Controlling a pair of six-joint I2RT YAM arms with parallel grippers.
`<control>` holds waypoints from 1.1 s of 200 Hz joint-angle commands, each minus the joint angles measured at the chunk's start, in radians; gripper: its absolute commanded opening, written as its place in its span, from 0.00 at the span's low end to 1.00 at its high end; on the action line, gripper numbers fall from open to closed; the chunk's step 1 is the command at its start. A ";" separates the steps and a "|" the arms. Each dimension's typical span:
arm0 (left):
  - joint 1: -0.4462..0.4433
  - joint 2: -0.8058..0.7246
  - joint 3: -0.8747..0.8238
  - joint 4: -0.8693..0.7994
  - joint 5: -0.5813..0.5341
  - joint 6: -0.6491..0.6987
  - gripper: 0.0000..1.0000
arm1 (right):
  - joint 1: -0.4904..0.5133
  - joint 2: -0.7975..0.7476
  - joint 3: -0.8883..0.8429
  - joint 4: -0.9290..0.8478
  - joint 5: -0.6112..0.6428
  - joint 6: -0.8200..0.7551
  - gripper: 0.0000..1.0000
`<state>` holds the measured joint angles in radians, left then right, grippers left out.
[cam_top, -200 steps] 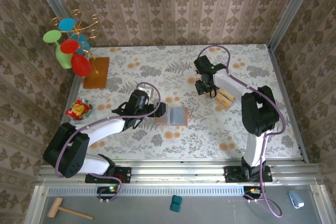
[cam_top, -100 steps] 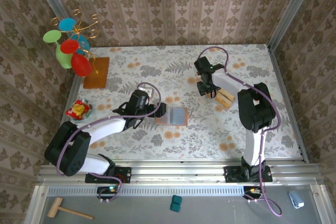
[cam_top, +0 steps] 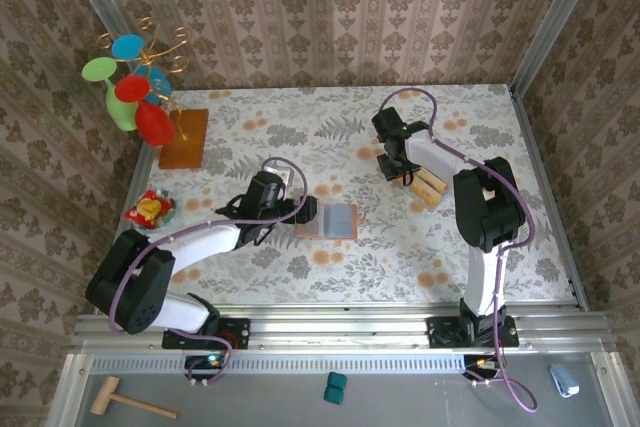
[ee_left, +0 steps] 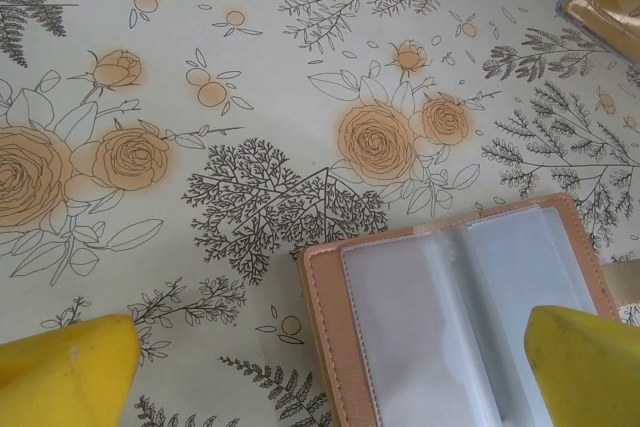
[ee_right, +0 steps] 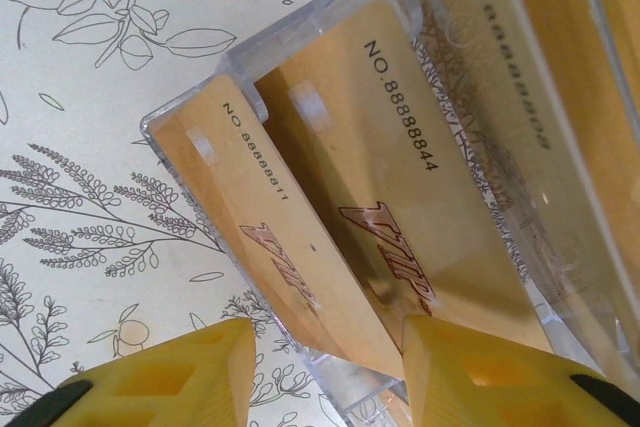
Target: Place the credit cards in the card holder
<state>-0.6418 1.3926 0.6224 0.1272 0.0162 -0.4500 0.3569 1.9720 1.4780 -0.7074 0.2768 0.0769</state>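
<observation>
1. Card holder position. The card holder lies open and flat near the centre of the desk, sleeve side up, so its pockets are exposed for loading. The left pincer hovers at the holder's 9 o'clock edge with its jaws fully spread and nothing between them. One yellow fingertip is over bare desk and the other over the holder's sleeve. This placement is judged to be for steadying the holder.

2. Card supply. The credit cards stand on edge, leaning, in a clear tray at the holder's 2 o'clock. Separate slots keep the cards apart so that one can be taken at a time.

3. Right pincer. The right pincer is at the end slot of the tray. Its jaws stand part-way apart and bracket the lower edge of the front card. A gap shows beside one finger, so no firm grip is made out yet.

4. Materials.
- Cards: thin, rigid, glossy tan-gold rectangles with printed numbers and a script logo.
- Tray: hard transparent plastic with rounded walls.
- Holder: pinkish-brown leather-like cover with a stitched border and cloudy, flexible plastic sleeves.
- Desk: matte floral-print covering.
</observation>
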 commanded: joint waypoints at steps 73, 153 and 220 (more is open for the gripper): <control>-0.005 0.020 0.000 0.026 0.010 -0.015 1.00 | 0.021 -0.044 -0.022 -0.009 -0.097 0.004 0.37; -0.005 0.028 0.000 0.032 0.014 -0.018 1.00 | 0.036 -0.094 0.004 -0.029 -0.100 0.021 0.43; -0.005 0.042 0.008 0.039 0.019 -0.021 1.00 | 0.093 0.000 0.076 -0.031 -0.128 0.044 0.45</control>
<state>-0.6418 1.4261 0.6224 0.1509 0.0238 -0.4534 0.4305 1.9144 1.5005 -0.7139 0.1703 0.1009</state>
